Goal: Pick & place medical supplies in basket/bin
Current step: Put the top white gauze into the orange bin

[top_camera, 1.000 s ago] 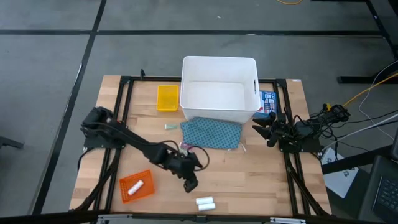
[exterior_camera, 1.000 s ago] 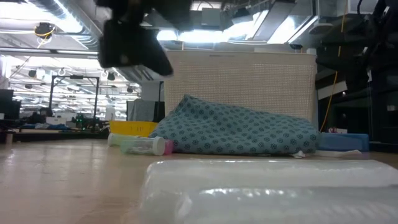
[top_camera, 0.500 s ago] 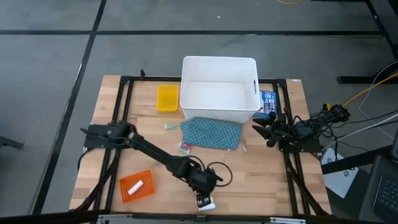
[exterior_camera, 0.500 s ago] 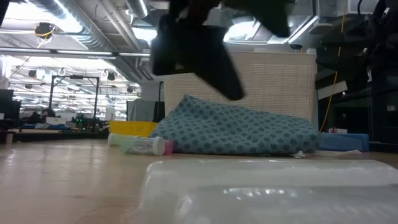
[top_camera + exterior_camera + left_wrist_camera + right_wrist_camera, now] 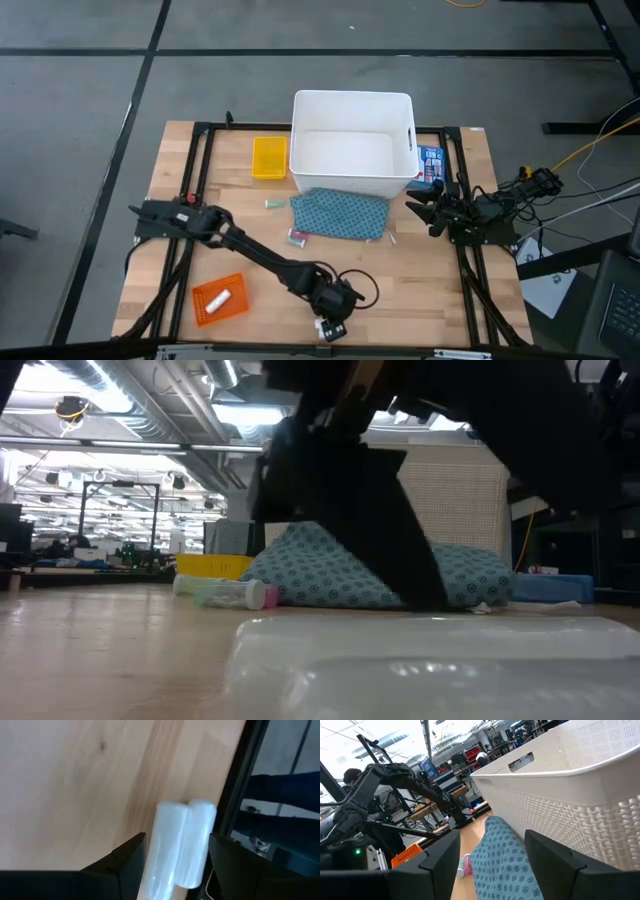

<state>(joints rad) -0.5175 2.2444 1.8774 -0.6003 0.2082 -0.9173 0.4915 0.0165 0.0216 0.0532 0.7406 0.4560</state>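
The left gripper [image 5: 172,857] hangs over two white rolls [image 5: 180,847] lying side by side at the table's [image 5: 430,280] front edge, fingers spread wide astride them, gripping nothing. A third roll [image 5: 222,297] lies in the orange tray [image 5: 218,299]. The right gripper [image 5: 418,208] waits, fingers apart, beside the white bin [image 5: 352,145] and teal pouch [image 5: 340,213].

Pouch [image 5: 340,215] just before bin [image 5: 352,104]
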